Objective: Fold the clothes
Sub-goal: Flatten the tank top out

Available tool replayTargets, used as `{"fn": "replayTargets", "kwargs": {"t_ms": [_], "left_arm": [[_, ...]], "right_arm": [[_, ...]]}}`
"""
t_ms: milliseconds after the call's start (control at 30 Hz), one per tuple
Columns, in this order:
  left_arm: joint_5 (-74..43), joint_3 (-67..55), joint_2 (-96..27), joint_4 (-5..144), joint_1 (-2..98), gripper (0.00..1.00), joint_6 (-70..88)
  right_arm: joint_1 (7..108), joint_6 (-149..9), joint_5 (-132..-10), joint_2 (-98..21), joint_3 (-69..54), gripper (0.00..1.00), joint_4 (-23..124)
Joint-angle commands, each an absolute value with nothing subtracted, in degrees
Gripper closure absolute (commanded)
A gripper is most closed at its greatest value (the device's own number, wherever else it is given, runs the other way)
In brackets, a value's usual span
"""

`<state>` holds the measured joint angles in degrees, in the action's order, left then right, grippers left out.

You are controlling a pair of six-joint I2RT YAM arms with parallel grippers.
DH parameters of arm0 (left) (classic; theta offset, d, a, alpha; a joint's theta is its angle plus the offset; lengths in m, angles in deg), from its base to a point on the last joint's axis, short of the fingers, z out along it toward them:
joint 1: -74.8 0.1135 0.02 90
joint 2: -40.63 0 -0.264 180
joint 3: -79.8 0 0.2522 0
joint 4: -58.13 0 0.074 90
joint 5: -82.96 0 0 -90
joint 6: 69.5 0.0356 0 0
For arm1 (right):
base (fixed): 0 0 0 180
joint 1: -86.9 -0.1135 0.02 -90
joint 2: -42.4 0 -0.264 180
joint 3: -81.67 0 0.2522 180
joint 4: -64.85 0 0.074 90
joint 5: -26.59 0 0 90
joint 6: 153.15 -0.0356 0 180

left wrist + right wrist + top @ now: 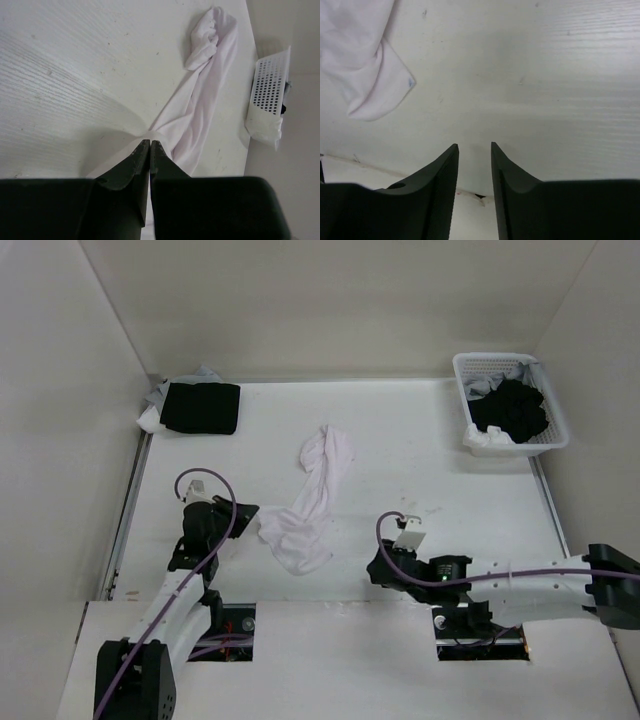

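Table bearing twisted white garment; left gripper pinching its edge; right gripper hanging half-open, empty, needing opposite corner for spreading.

The clothes, a single plain white garment of thin soft cloth, lie unfolded at the centre of the top view. They form a long rumpled strip, bunched at its upper end and slanting down-left to a wider crumpled lower end.
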<state>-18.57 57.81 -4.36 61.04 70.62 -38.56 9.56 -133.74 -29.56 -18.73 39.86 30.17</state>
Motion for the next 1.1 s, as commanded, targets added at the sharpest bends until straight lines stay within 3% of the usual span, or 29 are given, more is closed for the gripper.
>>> {"fn": "replayTargets", "kwargs": {"t_ms": [0,100,267,500,667,733,867,1067], "left_arm": [[-18.5,56.1,-1.8,59.9,70.6,0.99,-39.8],[-18.2,56.2,-0.7,60.9,70.4,0.99,-39.7],[-17.5,55.3,-1.1,60.6,70.9,0.99,-39.2],[-17.3,55.5,-0.9,60.9,70.3,0.99,-38.8],[-17.3,55.5,-1.6,60.3,70.3,0.99,-38.6],[-17.3,55.2,-1.6,59.9,70.3,0.99,-38.6],[-17.0,54.0,-1.6,60.0,70.5,0.99,-38.7],[-13.8,44.4,3.3,61.8,68.8,1.00,-41.3]], "right_arm": [[9.0,-141.6,-26.1,-15.8,38.7,0.60,25.3],[9.7,-137.3,-29.8,-19.3,36.8,0.51,31.2],[14.0,-125.0,-35.1,-35.3,29.3,0.58,42.5],[17.6,-120.3,-38.4,-49.3,22.5,0.56,51.0],[18.1,-121.0,-40.8,-53.4,21.7,0.64,51.4],[18.3,-121.2,-42.0,-54.3,21.8,0.77,52.8],[18.9,-121.8,-42.4,-51.0,23.3,0.98,54.5],[22.7,-113.5,-30.2,-25.1,21.5,1.00,40.5]]}}
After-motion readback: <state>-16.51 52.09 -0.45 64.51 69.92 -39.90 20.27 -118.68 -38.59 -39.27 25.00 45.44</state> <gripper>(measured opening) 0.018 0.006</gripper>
